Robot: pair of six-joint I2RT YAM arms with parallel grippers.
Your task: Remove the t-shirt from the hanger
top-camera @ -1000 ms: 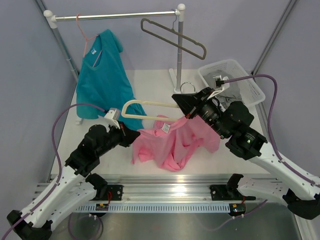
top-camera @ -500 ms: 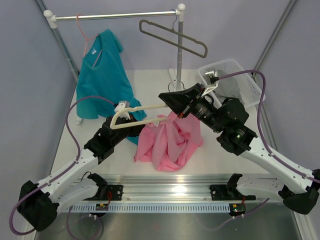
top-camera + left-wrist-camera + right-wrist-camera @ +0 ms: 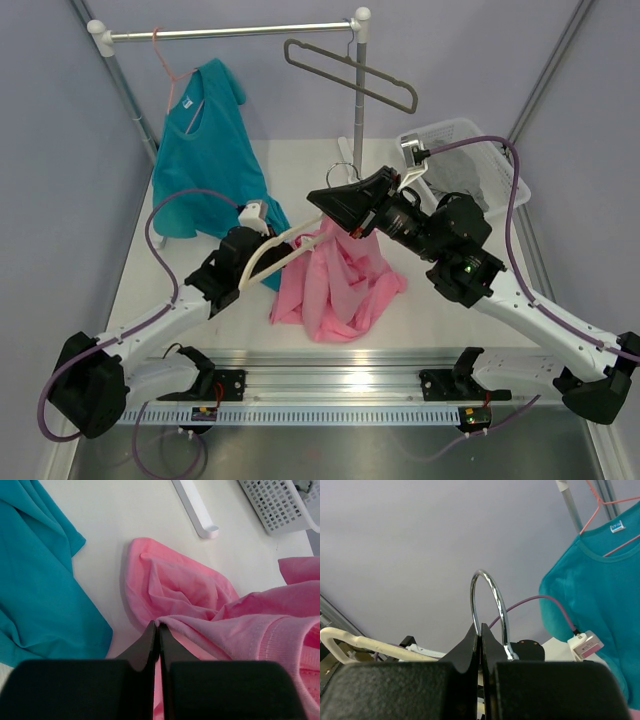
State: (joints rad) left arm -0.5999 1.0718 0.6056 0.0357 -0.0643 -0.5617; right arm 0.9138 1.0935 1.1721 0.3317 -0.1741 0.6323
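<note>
The pink t-shirt (image 3: 340, 285) hangs bunched from the cream hanger (image 3: 262, 252), its lower part resting on the table. My right gripper (image 3: 325, 200) is shut on the hanger's metal hook (image 3: 492, 590) and holds it above the table; the cream bar (image 3: 365, 644) shows below. My left gripper (image 3: 278, 250) is at the shirt's left side. In the left wrist view its jaws (image 3: 158, 626) are shut on a folded edge of the pink t-shirt (image 3: 180, 590).
A teal t-shirt (image 3: 205, 150) (image 3: 35, 580) hangs on a thin pink hanger from the rail at back left, its hem beside my left gripper. A dark grey hanger (image 3: 350, 75) hangs on the rack post. A white basket (image 3: 470, 160) with a grey garment stands at back right.
My right gripper has lifted the hanger up and to the left. My left gripper has moved down and toward the back, shut on the pink t-shirt's edge. The shirt now hangs more upright.
</note>
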